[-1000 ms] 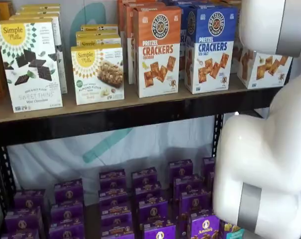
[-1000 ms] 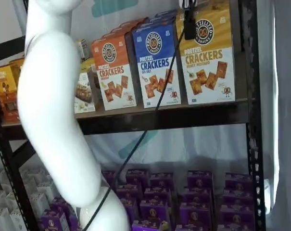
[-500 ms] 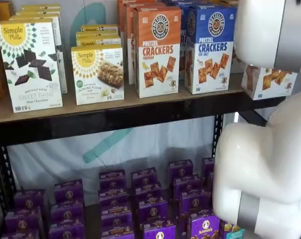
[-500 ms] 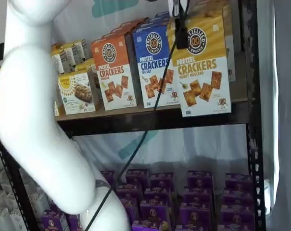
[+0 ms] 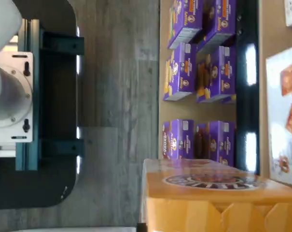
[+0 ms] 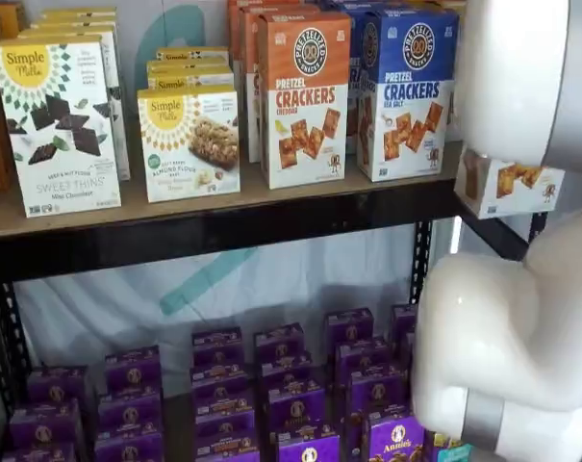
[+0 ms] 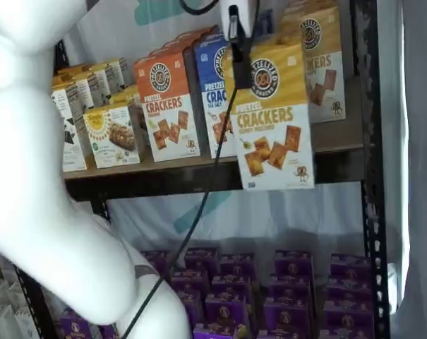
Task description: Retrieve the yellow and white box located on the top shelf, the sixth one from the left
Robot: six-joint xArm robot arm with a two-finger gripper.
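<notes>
The yellow and white box (image 7: 271, 120) hangs in the air in front of the top shelf (image 7: 178, 180), clear of the board and a little below its rail. My gripper (image 7: 240, 67) comes down from the view's top edge and is shut on the box's upper part, with a cable beside it. In a shelf view only the box's white lower half (image 6: 509, 183) shows under the white arm, off the shelf's (image 6: 223, 226) right end. In the wrist view its mustard top with the round logo (image 5: 213, 193) is close to the camera.
A second yellow cracker box (image 7: 320, 63) stands on the shelf behind. Orange-topped (image 6: 305, 101) and blue-topped (image 6: 406, 91) cracker boxes stand beside the gap. Small purple boxes (image 6: 291, 385) fill the level below. The white arm (image 6: 512, 327) crosses both shelf views.
The yellow and white box has come forward off the top shelf and a little lower, carried by my gripper. The arm has drawn back from the shelves.
</notes>
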